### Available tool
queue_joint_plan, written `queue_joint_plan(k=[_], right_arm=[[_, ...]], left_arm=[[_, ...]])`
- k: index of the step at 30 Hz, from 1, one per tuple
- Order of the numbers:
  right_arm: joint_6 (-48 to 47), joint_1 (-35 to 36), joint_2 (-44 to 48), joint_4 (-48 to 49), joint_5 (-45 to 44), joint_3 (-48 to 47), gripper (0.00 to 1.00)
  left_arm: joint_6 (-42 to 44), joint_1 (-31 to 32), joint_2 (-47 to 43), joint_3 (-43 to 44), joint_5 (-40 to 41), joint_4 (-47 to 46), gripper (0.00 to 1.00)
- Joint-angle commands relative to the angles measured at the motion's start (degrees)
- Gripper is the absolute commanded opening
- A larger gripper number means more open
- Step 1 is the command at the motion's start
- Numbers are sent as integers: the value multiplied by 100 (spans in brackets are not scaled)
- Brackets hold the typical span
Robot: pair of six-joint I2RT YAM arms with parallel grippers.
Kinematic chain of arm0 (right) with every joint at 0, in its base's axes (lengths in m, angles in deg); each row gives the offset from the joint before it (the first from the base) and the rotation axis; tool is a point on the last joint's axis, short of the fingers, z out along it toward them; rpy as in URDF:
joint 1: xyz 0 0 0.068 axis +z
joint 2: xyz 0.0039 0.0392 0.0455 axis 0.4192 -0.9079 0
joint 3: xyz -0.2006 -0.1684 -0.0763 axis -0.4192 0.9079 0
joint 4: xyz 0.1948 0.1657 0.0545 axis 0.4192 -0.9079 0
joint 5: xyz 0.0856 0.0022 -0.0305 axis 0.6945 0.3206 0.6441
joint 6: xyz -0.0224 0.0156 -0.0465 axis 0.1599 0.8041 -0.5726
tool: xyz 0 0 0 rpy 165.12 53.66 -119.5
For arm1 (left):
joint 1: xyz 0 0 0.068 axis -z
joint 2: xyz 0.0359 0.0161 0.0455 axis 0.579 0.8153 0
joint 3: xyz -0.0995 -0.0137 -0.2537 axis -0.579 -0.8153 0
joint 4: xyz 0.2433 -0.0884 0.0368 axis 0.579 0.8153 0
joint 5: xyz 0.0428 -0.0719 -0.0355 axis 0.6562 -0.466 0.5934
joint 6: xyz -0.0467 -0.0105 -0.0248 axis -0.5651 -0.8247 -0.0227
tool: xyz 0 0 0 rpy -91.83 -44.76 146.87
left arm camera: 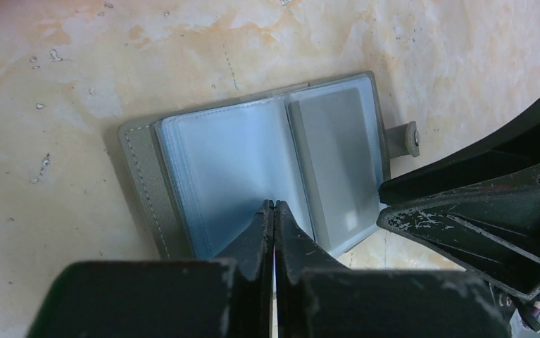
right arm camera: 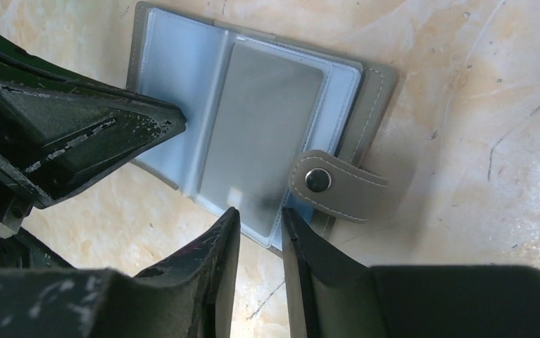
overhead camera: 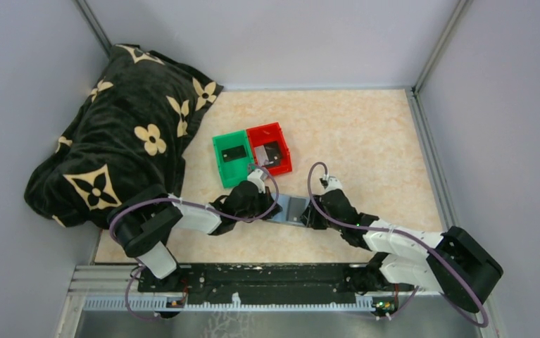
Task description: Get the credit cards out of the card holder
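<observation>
The grey card holder (overhead camera: 292,208) lies open on the table between my two grippers. In the left wrist view its clear sleeves (left arm camera: 231,169) show, with a grey card (left arm camera: 334,158) in the right-hand sleeve. My left gripper (left arm camera: 274,205) is shut, its tips resting on the sleeves near the fold. In the right wrist view the same card (right arm camera: 263,141) sits beside the snap strap (right arm camera: 331,184). My right gripper (right arm camera: 260,215) is open by a narrow gap, its tips at the near edge of that card's sleeve. A dark card (overhead camera: 235,153) lies in the green bin (overhead camera: 219,158) and another (overhead camera: 272,153) in the red bin (overhead camera: 283,141).
A black blanket with cream flowers (overhead camera: 122,141) is heaped at the left of the table. The two bins stand side by side just behind the card holder. Grey walls close in the table on three sides.
</observation>
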Motion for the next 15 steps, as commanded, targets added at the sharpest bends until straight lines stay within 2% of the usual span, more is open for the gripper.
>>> queue_joint_plan(k=[1,15], right_arm=[[-4,11,-128,522,104,-208,31],[42,12,53,813,357,-400,32]], left_arm=[[0,24,104,-142,-57,137,0],[5,16,164,-133,-70,110,0]])
